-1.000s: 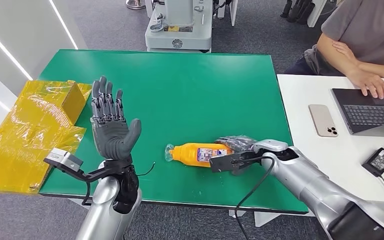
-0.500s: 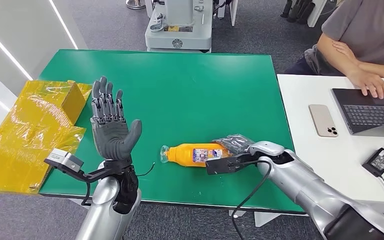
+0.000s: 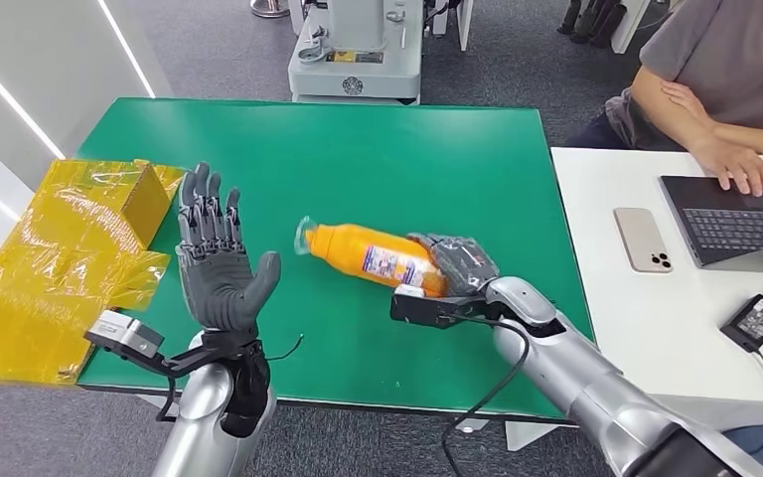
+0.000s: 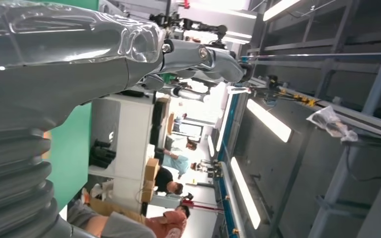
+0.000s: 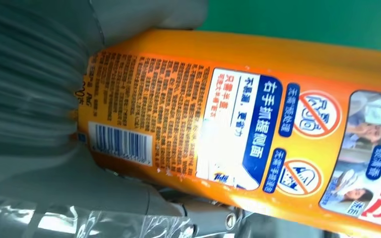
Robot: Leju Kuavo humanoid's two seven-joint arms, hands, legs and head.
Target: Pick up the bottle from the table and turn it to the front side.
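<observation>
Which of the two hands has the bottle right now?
The right hand grips the orange bottle by its base; the left hand is raised, palm open, holding nothing.

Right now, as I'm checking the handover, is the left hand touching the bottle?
No, the left hand is raised open, apart from the bottle gripped by the right hand.

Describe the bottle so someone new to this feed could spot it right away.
Find the green table in the head view; near its front right the right hand grips an orange bottle by its base, neck pointing toward the left hand. It is the sole orange item there, with a blue and white label.
</observation>
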